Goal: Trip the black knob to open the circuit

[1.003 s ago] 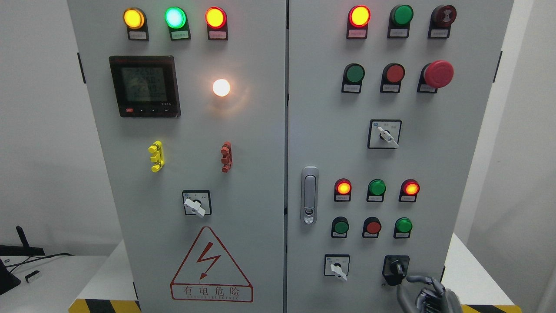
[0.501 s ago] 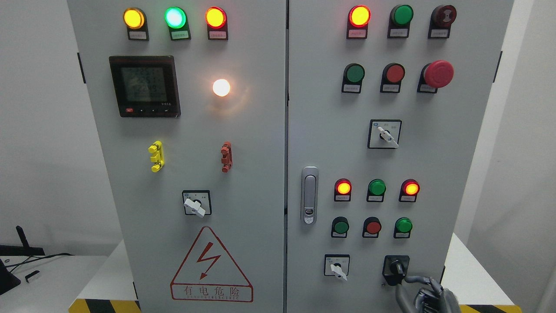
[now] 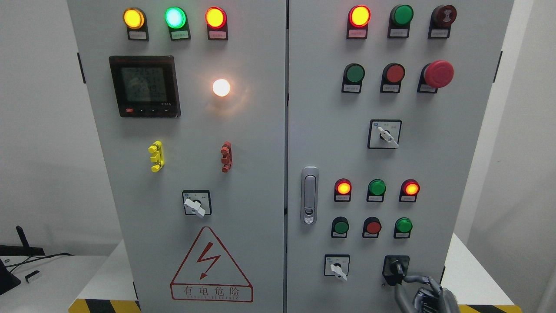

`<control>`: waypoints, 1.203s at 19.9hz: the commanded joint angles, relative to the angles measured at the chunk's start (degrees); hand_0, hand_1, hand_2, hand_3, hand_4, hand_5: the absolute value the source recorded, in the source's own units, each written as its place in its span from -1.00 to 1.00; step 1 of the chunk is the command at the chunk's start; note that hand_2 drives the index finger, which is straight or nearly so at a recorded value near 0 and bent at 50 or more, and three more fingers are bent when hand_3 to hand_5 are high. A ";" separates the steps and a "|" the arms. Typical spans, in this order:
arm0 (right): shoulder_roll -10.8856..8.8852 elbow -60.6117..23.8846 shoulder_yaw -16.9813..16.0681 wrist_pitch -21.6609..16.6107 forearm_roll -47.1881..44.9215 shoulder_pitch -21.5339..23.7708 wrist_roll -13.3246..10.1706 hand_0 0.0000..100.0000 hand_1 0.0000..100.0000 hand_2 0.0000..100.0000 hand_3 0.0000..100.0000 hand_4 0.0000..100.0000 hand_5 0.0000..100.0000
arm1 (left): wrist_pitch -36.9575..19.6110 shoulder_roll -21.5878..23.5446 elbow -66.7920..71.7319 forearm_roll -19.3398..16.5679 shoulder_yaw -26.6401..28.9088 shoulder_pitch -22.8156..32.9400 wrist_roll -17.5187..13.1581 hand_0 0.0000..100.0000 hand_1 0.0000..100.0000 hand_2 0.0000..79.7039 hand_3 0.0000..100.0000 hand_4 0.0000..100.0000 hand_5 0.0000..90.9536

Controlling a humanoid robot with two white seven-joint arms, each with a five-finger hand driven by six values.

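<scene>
Black knob (image 3: 396, 267) is seen at the lower right of the grey cabinet's right door (image 3: 325, 130), touched by the right hand (image 3: 428, 295) (grey, rising from the bottom edge). Its fingers (image 3: 412, 279) are curled towards the knob; a firm grasp cannot be confirmed. Farther up, red, green and amber lamps are lit.

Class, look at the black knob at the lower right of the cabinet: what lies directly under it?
Under the black knob the right hand reaches up, one finger at the knob's lower right edge. The hand covers part of the cabinet door below, so that patch cannot be seen.
</scene>
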 commanded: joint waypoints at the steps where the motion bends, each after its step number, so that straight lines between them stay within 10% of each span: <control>1: 0.53 -0.03 0.19 -0.06 0.00 -0.22 0.44 -0.21 0.36 -0.11 0.93 1.00 1.00 | -0.04 -0.04 0.00 0.26 0.00 -0.01 0.03 -0.76 -0.22 -1.00 -1.00 -1.00 -1.00; 24: 0.61 -0.03 0.81 0.03 0.00 -0.39 0.62 -0.18 0.35 -0.08 0.96 1.00 1.00 | -0.04 0.05 0.00 0.26 0.00 -0.01 0.03 -0.76 -0.22 -1.00 -1.00 -1.00 -1.00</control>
